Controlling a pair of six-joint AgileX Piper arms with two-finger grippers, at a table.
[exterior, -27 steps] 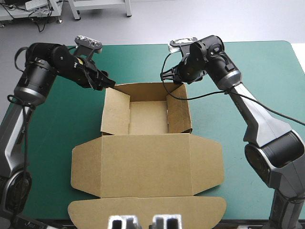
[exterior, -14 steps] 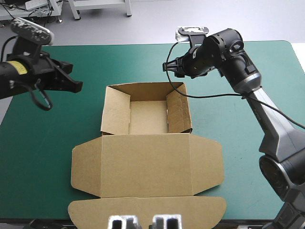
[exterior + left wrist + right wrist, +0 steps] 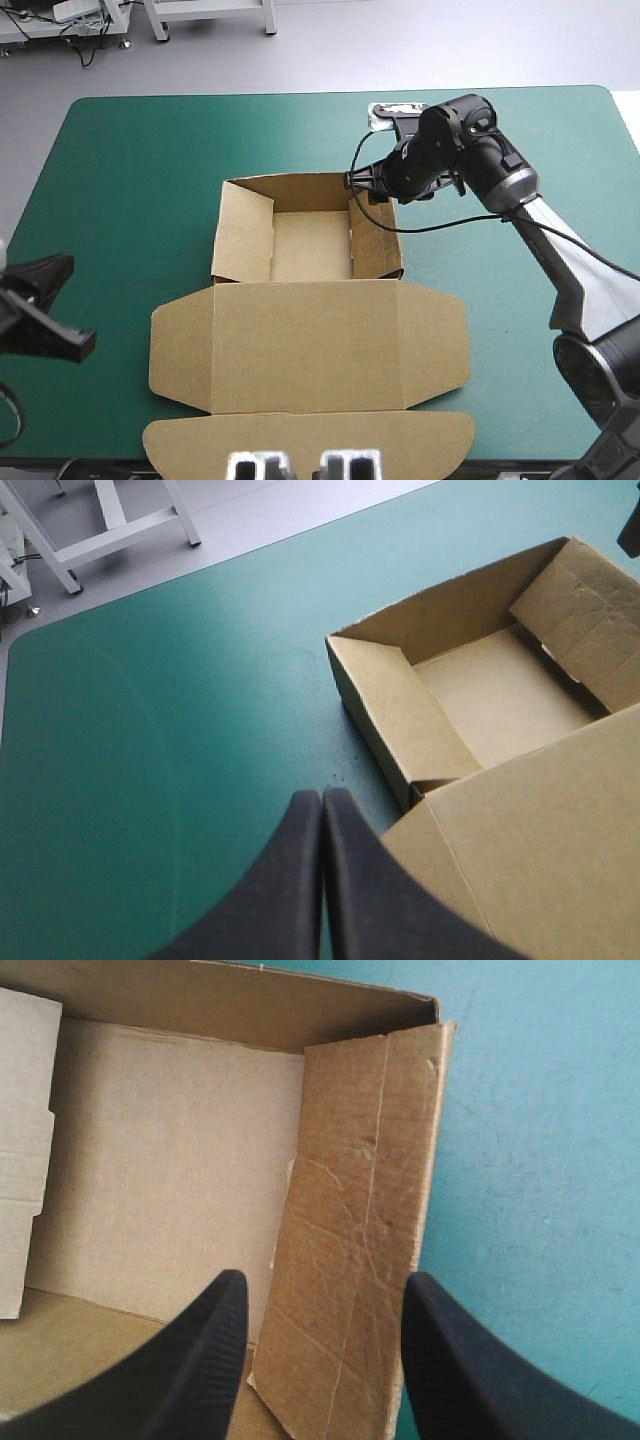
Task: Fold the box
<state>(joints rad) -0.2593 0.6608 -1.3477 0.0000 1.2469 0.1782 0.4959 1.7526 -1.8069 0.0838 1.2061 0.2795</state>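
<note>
1. High view: the box (image 3: 310,345) lies mid-table on the teal-green cover (image 3: 130,160).
   - Its far part is already a tray (image 3: 310,245), with the far, left and right walls raised.
   - The lid (image 3: 305,400) lies flat toward the near edge, its side flaps spread out.
   - The right gripper (image 3: 365,185) hangs at the tray's far right corner, just over the top of the right wall (image 3: 378,240). Its spread cannot be read from here.
   - The left gripper (image 3: 45,310) is at the table's left edge on the near side, well apart from the box.

2. Left wrist view: the left gripper (image 3: 322,880) has its black fingers pressed together into one pointed arch. It pinches nothing and sits over bare cover.
   - The box (image 3: 520,830) is ahead of it and to the right.
   - The left wall (image 3: 395,715) stands upright, with its inner panel turned down into the tray.

3. Right wrist view: the right gripper (image 3: 322,1295) has its fingers spread, one on each side of the right wall's inner panel (image 3: 360,1210), which lies below them.
   - I cannot tell whether they touch it.
   - The panel slants into the tray instead of lying flat against its wall.
   - Its lower edge looks loose above the tray floor (image 3: 170,1160).

4. Progress, as a judgement: the forming looks mostly done, since all the tray walls are up though the left inner panel still slants into the tray.
   - The left and right panels seem to be what is left. They look as if they need pressing down and outward until they seat.
   - The lid is flat and unfolded.
</note>
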